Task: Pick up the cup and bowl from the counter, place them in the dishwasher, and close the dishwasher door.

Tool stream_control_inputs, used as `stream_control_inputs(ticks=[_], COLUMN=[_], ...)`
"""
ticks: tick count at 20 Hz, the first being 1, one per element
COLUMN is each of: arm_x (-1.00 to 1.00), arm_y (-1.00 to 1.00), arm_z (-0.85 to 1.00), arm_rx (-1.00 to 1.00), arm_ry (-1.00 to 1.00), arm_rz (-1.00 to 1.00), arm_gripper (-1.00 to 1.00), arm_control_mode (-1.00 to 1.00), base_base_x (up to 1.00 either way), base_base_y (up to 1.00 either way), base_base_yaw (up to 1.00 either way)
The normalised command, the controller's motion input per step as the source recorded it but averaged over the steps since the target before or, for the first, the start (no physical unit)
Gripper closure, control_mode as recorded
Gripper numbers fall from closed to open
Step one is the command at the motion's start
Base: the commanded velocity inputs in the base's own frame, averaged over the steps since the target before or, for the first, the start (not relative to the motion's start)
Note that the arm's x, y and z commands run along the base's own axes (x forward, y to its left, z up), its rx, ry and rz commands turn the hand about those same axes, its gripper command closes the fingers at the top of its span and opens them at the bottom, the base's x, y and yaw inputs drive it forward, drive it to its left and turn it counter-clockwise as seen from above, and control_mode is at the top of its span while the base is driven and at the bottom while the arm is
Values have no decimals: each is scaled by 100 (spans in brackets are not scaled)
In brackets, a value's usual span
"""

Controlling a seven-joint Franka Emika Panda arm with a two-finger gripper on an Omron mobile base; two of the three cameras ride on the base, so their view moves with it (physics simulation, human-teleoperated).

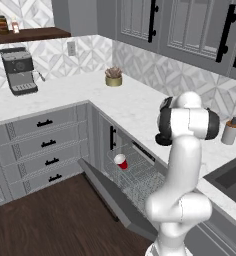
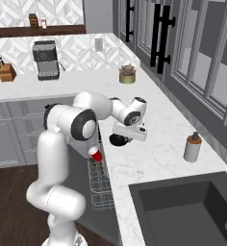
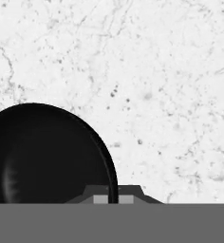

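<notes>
One cup (image 1: 120,161) in dishwasher (image 1: 135,175) rack | hand view: end effector (image 3: 113,199) straddling bowl (image 3: 47,154) rim, grip unclear

Bright, even rendered light — soft shadows; slightly coarse, no glare

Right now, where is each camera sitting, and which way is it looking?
Left base view: behind the arm, to its left, looking down at the open dishwasher with the cup in its rack; the white arm rises at lower right.
Right base view: behind, to its right, looking over the counter and sink; the arm rises at lower left.
Hand view: on the hand, facing down at the bowl, the tool straddling its rim.
Both base views share the cup.
</notes>
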Motion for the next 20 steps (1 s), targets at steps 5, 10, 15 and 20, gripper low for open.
stream_control_inputs(ticks=[5,10,15,20], arm_x=[-67,-51,-43,-30], arm_y=[52,73,59,48], arm_z=[64,48,13,12], arm_rx=[0,-1,-1,1], arm_ry=[-10,-1,14,28], arm_rz=[-7,-27,-58,-61], arm_gripper=[100,100,100,100], arm_control_mode=[-100,-100,-100,-100], base_base_x=[0,0,0,0], base_base_y=[0,0,0,0], base_base_yaw=[0,0,0,0])
